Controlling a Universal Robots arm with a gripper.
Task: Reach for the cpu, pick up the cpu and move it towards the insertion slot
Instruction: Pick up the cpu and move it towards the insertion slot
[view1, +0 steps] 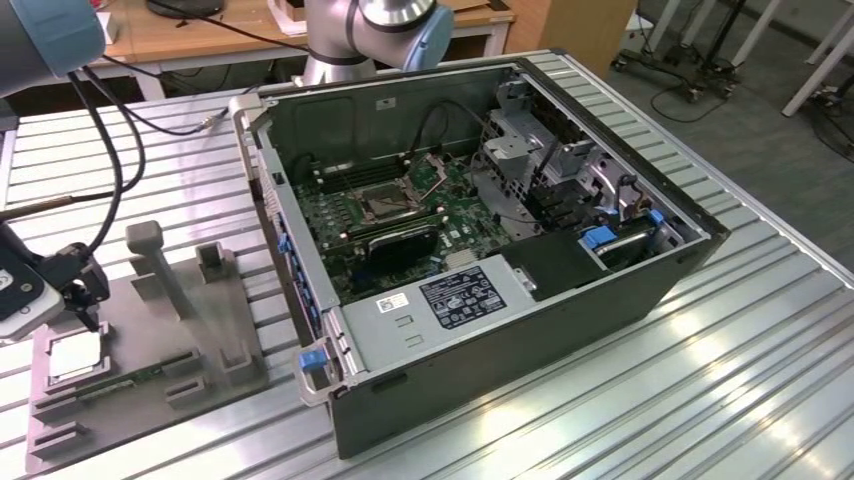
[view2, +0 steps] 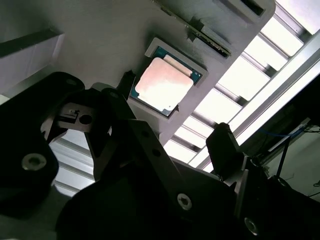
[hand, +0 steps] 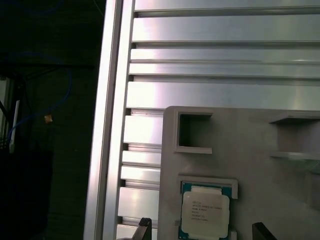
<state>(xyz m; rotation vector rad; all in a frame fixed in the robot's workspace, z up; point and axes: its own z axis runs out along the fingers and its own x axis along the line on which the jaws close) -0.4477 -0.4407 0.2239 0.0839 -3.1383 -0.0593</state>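
The cpu (view1: 75, 353) is a small silvery square chip lying flat in a recess of the grey tray (view1: 134, 330) at the exterior view's left. My gripper (view1: 83, 300) hangs just above it, open. In the first wrist view the cpu (hand: 205, 210) lies between the two dark fingertips (hand: 145, 223), untouched. In the second wrist view the cpu (view2: 165, 82) sits in front of the spread black fingers (view2: 225, 142). The insertion slot (view1: 378, 207), a square socket with a metal frame, sits on the motherboard inside the open computer case (view1: 534, 340).
The tray also carries upright grey posts (view1: 150, 262) and a memory stick (view1: 123, 381). Black cables (view1: 114, 130) hang from the arm above the tray. The ribbed metal table (view1: 747, 380) runs around the case. A wooden desk (view1: 200, 35) stands behind.
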